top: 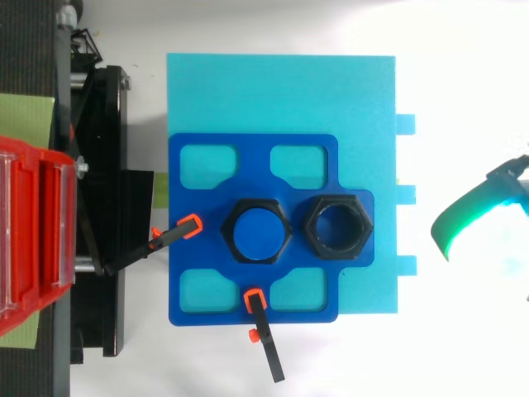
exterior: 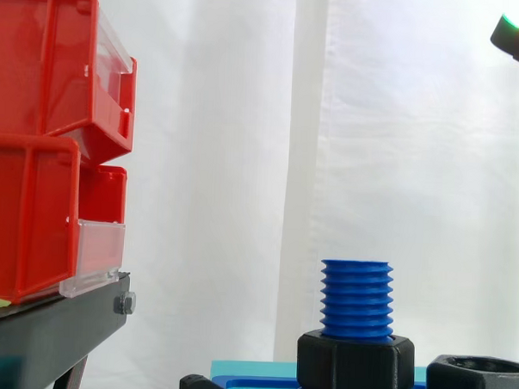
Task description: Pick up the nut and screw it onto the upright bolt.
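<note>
A blue threaded bolt (exterior: 356, 298) stands upright on a dark blue fixture plate (top: 198, 248). One black hex nut (exterior: 355, 365) sits around the bolt's base. A second black nut (top: 312, 229) lies flat on the plate just right of the bolt, its hole facing up. My hand (top: 463, 219) glows green at the right edge of the top view, well right of both nuts and off the plate. From the side, the hand (exterior: 518, 35) is high in the top right corner, far above the bolt. Nothing shows in it.
The dark blue plate rests on a cyan base (top: 281, 91). Two black clamps with orange tips (top: 173, 238) (top: 263, 331) hold the plate at its left and front. Red bins (exterior: 46, 151) on a black stand (exterior: 47, 332) are at the left.
</note>
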